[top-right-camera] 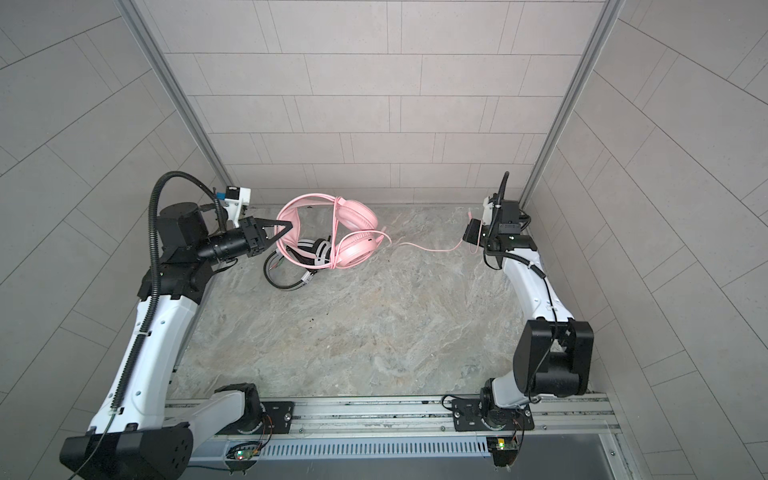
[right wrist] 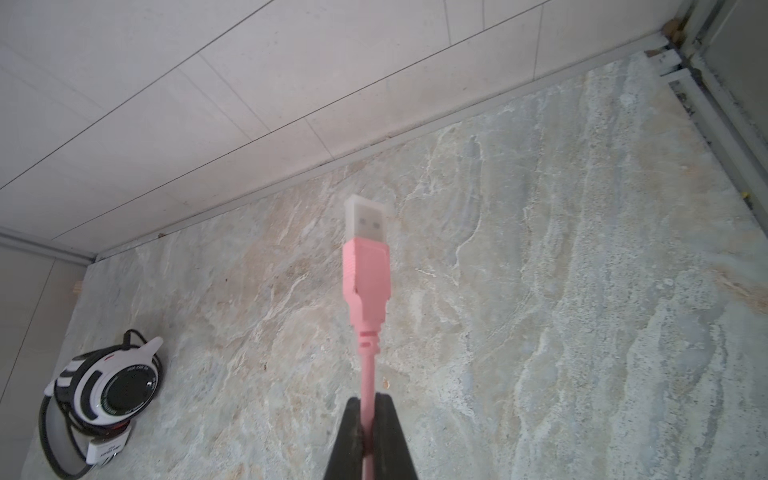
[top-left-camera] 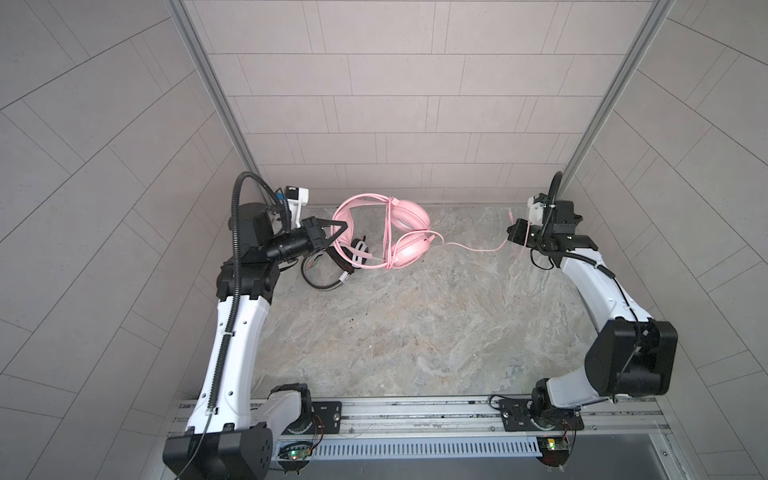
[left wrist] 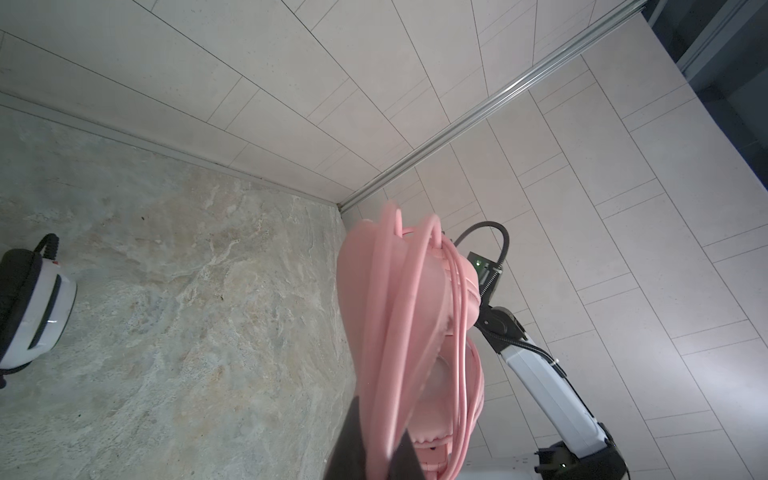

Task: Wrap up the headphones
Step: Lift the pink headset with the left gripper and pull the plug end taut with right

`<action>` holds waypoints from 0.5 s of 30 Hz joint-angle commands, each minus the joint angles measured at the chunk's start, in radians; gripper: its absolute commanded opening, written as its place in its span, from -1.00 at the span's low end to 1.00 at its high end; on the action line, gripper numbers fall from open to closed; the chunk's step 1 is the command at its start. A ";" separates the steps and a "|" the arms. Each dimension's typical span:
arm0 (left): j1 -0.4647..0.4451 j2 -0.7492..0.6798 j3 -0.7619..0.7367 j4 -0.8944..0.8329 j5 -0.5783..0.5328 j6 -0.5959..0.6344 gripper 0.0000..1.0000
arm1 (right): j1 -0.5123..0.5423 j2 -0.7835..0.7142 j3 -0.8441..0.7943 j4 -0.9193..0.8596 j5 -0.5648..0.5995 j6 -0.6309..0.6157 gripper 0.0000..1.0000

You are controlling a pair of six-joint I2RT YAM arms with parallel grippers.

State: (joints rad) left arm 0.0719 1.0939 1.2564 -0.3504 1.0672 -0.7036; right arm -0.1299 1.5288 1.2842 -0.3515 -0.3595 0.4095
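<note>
The pink headphones (top-left-camera: 409, 217) (top-right-camera: 357, 216) are held above the back of the table, their pink cable (top-left-camera: 388, 232) looped several times around band and cups. My left gripper (top-left-camera: 344, 226) (top-right-camera: 296, 226) (left wrist: 380, 419) is shut on the pink headband (left wrist: 382, 311), holding it up. A free stretch of cable (top-left-camera: 473, 248) runs right to my right gripper (top-left-camera: 515, 235) (top-right-camera: 471, 235) (right wrist: 366, 405), which is shut on the cable just behind its USB plug (right wrist: 365, 274). The white-and-black headphones (top-left-camera: 358, 251) (right wrist: 112, 382) lie under the pink band with their black cable (top-left-camera: 320, 284).
Tiled walls close in the marble table (top-left-camera: 415, 332) at the back and both sides. An aluminium rail (top-left-camera: 415, 409) with both arm bases runs along the front edge. The right arm (left wrist: 548, 374) shows behind the pink headphones in the left wrist view.
</note>
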 commanded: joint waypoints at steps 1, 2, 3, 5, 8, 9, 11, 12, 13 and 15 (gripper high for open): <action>0.005 -0.026 0.015 0.149 0.083 -0.097 -1.00 | -0.042 0.059 0.027 0.005 -0.001 0.025 -1.00; 0.005 -0.025 0.006 0.197 0.092 -0.140 -1.00 | -0.045 0.074 0.031 0.006 -0.010 0.029 -1.00; 0.005 -0.025 0.004 0.219 0.093 -0.161 -1.00 | -0.043 0.085 0.036 0.003 -0.020 0.031 -1.00; 0.003 -0.025 0.002 0.219 0.090 -0.160 -1.00 | -0.025 0.090 0.044 -0.011 -0.031 0.034 -1.00; 0.003 -0.035 -0.018 0.207 0.077 -0.145 -1.00 | 0.010 0.060 0.042 0.005 -0.007 0.014 -1.00; 0.002 -0.040 -0.030 0.192 0.068 -0.129 -1.00 | 0.020 0.048 0.050 0.006 -0.001 0.013 -1.00; 0.002 -0.053 -0.033 0.095 0.042 -0.044 -1.00 | 0.042 0.021 0.099 -0.033 0.009 0.007 -1.00; 0.002 -0.054 -0.027 0.034 0.026 0.013 -1.00 | 0.056 0.004 0.122 -0.061 0.018 0.004 -1.00; 0.002 -0.055 -0.022 -0.012 0.007 0.058 -1.00 | 0.078 -0.020 0.145 -0.086 0.032 -0.007 -1.00; 0.002 -0.054 -0.025 -0.005 -0.010 0.044 -1.00 | 0.125 -0.080 0.150 -0.107 0.069 -0.033 -1.00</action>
State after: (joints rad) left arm 0.0715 1.0676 1.2240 -0.3435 1.0725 -0.7116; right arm -0.0498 1.5658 1.3903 -0.4175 -0.3393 0.4114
